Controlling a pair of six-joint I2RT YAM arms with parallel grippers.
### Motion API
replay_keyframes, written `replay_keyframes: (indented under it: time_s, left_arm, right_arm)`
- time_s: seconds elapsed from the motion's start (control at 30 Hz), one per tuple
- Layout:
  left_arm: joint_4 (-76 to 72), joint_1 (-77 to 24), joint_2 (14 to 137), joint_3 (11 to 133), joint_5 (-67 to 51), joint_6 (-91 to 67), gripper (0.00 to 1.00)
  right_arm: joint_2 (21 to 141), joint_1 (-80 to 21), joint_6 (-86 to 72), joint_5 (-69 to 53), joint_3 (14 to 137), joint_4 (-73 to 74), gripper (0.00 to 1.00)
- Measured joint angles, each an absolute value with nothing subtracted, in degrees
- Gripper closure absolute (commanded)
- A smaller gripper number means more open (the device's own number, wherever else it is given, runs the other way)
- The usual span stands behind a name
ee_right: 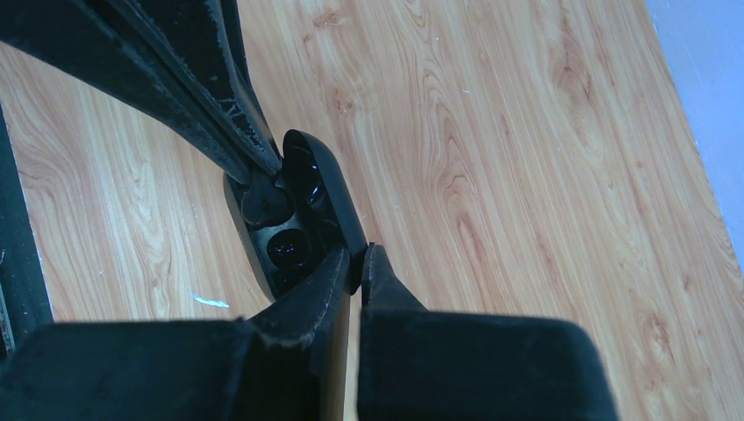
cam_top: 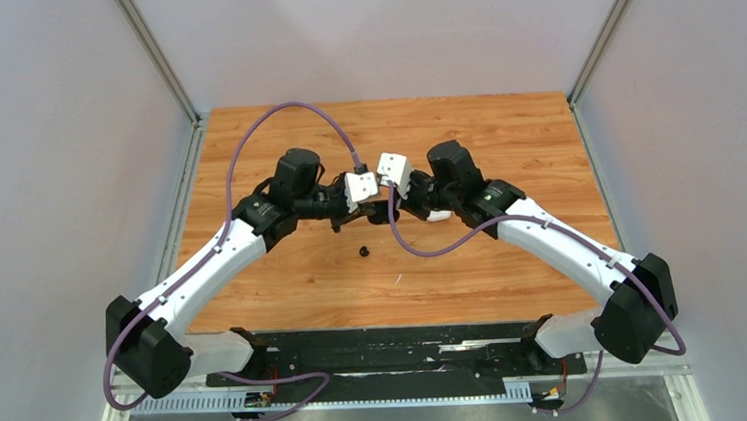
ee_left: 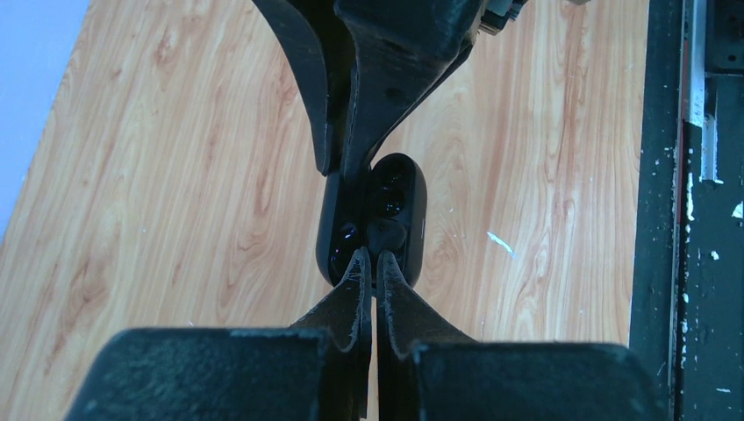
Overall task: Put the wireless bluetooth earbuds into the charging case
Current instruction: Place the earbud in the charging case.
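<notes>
My left gripper (ee_left: 370, 255) is pressing a tiny rounded black plastic earbud (ee_left: 386, 236) into the open glossy black charging case (ee_left: 406, 195) mid-table, and my right gripper (ee_right: 358, 256) is clamping its lid. If the case is tilting, the bud could slip out.

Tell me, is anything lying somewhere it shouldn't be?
Yes. One black earbud lies alone on the wooden table, nearer the arm bases than the open black charging case. The right gripper pinches that case by its lid. The bud looks out of place because it is loose on the table, not in the case.
</notes>
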State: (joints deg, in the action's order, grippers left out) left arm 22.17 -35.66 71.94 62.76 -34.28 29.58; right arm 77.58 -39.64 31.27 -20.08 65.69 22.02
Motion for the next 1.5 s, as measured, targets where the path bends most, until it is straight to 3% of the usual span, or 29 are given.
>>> replay_keyframes:
  time_s: [0.7, 0.9, 1.1, 1.33, 1.5]
  left_arm:
    - [23.6, -37.8, 72.0, 63.5, -28.9, 32.1, 1.00]
    - [23.8, -38.2, 73.1, 64.5, -28.8, 32.3, 0.86]
    - [24.1, -38.5, 73.2, 64.6, -29.3, 31.6, 0.64]
    - [24.5, -38.8, 72.2, 64.6, -26.6, 30.5, 0.51]
    - [27.0, -38.4, 69.9, 65.8, -25.1, 29.8, 0.34]
  right_arm:
    - [77.6, -39.4, 30.5, -20.1, 66.4, 22.5, 1.00]
    - [77.6, -38.9, 29.6, -20.2, 66.8, 22.7, 1.00]
    - [77.6, -38.8, 29.4, -20.2, 66.8, 23.0, 1.00]
    - [77.6, -38.8, 29.5, -20.1, 66.8, 22.3, 1.00]
    - [77.5, -39.0, 30.2, -20.1, 66.8, 21.6, 1.00]
